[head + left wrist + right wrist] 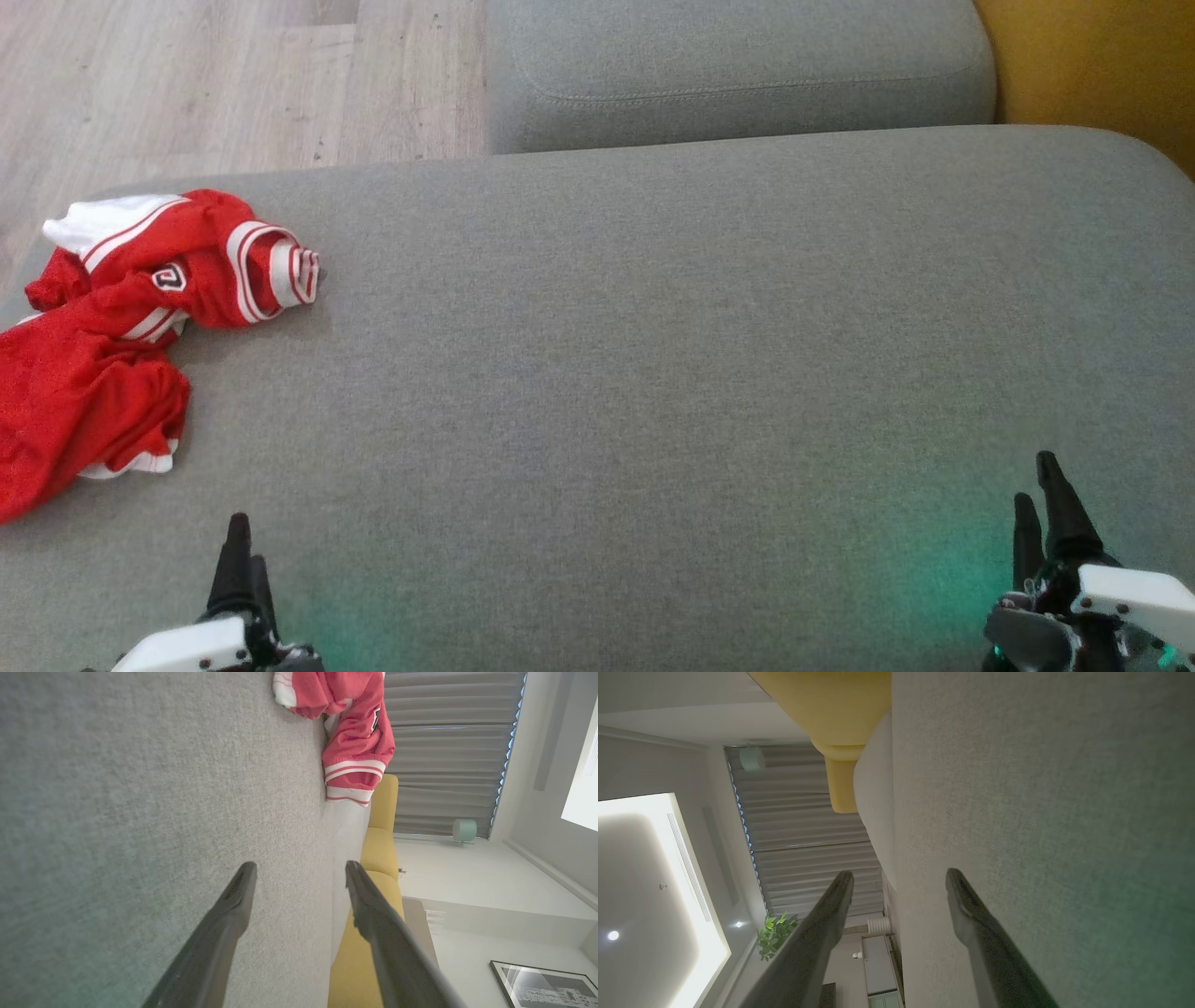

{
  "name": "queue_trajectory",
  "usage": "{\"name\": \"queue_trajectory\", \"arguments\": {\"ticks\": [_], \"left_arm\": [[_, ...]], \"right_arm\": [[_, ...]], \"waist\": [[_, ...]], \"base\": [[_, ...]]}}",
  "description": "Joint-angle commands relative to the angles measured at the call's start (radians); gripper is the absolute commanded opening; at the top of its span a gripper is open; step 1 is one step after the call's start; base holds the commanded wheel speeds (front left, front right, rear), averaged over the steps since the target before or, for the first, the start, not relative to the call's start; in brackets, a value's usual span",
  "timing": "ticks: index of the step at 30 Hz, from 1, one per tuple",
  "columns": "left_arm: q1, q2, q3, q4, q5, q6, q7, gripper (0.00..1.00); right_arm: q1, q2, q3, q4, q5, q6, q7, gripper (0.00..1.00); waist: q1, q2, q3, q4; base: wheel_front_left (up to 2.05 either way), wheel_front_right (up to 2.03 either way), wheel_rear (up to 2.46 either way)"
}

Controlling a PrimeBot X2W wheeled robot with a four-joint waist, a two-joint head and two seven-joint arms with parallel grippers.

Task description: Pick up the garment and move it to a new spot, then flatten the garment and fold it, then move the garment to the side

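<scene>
While the red-and-white jersey lies crumpled at the grey sofa cushion's left edge, the left hand and right hand hover spread and empty, well apart from it, seemingly poised to begin the pickup.

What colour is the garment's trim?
White with red stripes, on a red garment; clearest in the head view.

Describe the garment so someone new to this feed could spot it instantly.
Start with the broad grey cushion spanning the head view and follow it to its left end. There lies the garment, a crumpled heap. It is bright red with white striped trim and a small badge, against plain grey upholstery.
</scene>
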Motion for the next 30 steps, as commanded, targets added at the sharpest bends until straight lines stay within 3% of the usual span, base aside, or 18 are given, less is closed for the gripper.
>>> {"name": "queue_trajectory", "arguments": {"ticks": [1,13,30], "left_arm": [[-0.043,0.002,-0.006,-0.036,0.003,0.001,-0.005,1.00],[-0.019,0.003,-0.033,-0.079,0.063,0.016,-0.043,1.00],[0.000,0.003,-0.075,-0.152,0.291,0.049,-0.093,1.00]], "right_arm": [[-0.044,-0.003,0.007,-0.036,-0.005,0.000,-0.007,1.00],[-0.027,-0.004,0.023,-0.059,-0.091,0.001,-0.045,1.00],[-0.002,-0.005,0.069,-0.148,-0.378,0.002,-0.096,1.00]], "waist": [[0.0001,-0.0001,0.000,0.000],[0.0001,-0.0001,-0.010,0.002],[0.0001,-0.0001,-0.024,0.008]], "base": [[0.00,0.00,0.00],[0.00,0.00,0.00],[0.00,0.00,0.00]]}}
